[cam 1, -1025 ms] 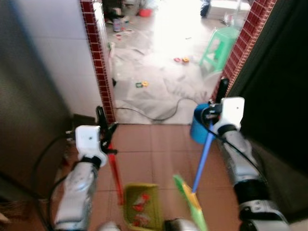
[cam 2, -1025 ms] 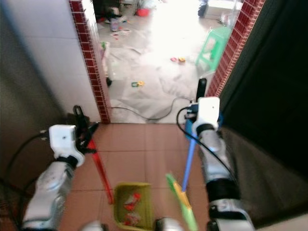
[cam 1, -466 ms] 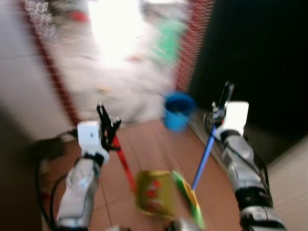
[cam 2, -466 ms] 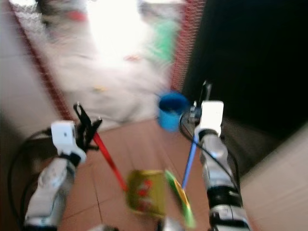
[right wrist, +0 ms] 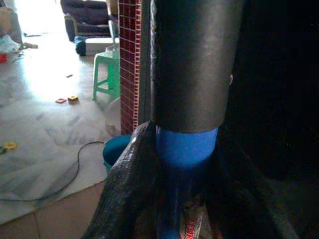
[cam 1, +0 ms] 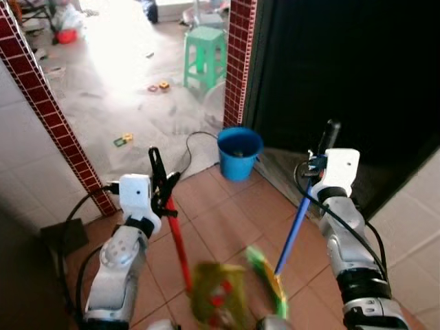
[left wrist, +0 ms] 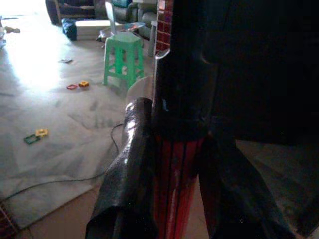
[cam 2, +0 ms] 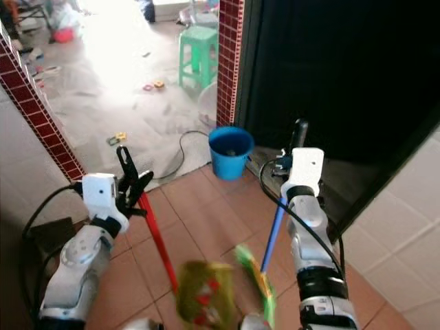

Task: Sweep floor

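My left gripper (cam 1: 162, 181) is shut on the red handle (cam 1: 180, 242) of a yellow-green dustpan (cam 1: 218, 302), which hangs low in front of me with red bits in it. In the left wrist view the red handle (left wrist: 174, 189) sits tight between the black fingers (left wrist: 127, 169). My right gripper (cam 1: 323, 157) is shut on the broom's blue handle (cam 1: 292, 232), just below its black grip (right wrist: 192, 59). The green broom head (cam 1: 267, 280) is blurred, beside the dustpan over the terracotta tiles.
A blue bucket (cam 1: 239, 151) stands at the threshold ahead, with a black cable (cam 1: 189, 146) beside it. Red brick pillars (cam 1: 238, 55) frame the opening. Beyond lie a green stool (cam 1: 205, 53) and small toys (cam 1: 124, 139) on grey floor. A dark doorway (cam 1: 344, 69) is on the right.
The camera has swung to the right, so the bucket and pillar now sit near the middle. Both grippers keep hold of their handles; the dustpan and broom head swing slightly.
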Controlling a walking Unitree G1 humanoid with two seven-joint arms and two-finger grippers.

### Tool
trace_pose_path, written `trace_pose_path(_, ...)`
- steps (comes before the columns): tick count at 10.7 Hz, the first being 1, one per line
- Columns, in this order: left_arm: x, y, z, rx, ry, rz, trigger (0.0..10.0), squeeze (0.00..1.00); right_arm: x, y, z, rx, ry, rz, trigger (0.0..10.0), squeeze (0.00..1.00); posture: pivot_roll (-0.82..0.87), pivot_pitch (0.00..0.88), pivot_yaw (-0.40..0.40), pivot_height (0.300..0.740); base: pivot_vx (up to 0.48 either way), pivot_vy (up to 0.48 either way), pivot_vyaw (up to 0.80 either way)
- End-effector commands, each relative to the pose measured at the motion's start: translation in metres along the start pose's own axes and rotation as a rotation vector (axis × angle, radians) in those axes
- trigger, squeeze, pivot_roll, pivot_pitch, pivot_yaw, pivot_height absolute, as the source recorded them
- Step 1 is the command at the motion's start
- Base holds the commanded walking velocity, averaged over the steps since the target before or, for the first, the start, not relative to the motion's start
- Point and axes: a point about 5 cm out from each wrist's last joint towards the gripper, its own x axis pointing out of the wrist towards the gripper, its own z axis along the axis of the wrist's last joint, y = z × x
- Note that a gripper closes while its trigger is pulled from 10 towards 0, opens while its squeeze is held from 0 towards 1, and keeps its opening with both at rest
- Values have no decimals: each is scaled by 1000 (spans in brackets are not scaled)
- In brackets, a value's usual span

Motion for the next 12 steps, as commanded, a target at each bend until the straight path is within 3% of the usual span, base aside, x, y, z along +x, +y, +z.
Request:
trace_pose_path(1, 8, -9, 13, -3, -72, -49, 10000, 0, 4, -2, 8, 0, -40, -8, 10000, 0, -33, 0, 29, 740, 0, 0, 0)
trace_pose_path(3, 6, -3, 13, -22, -76, -21, 10000, 0, 3, 4, 10, 1, -49, 26, 10000, 0, -37, 0, 35, 740, 142, 0, 0)
trace_pose_path(6, 5, -4, 13, -51, -88, -2, 10000, 0, 1, 4, 10, -2, -61, 36, 10000, 0, -44, 0, 41, 740, 472, 0, 0)
trace_pose_path(9, 10, 0, 33, -59, -176, 49, 10000, 0, -2, -2, 9, -52, -63, 13, 10000, 0, -55, 0, 47, 740, 463, 0, 0)
trace_pose_path(11, 15, 5, 51, -57, -242, 89, 10000, 0, -3, -13, 6, -115, -49, -49, 10000, 0, -60, 0, 49, 740, 461, 0, 0)
trace_pose_path(12, 18, 9, 66, -66, -295, 125, 10000, 0, -4, -24, 2, -189, -19, -114, 10000, 0, -60, 0, 49, 740, 461, 0, 0)
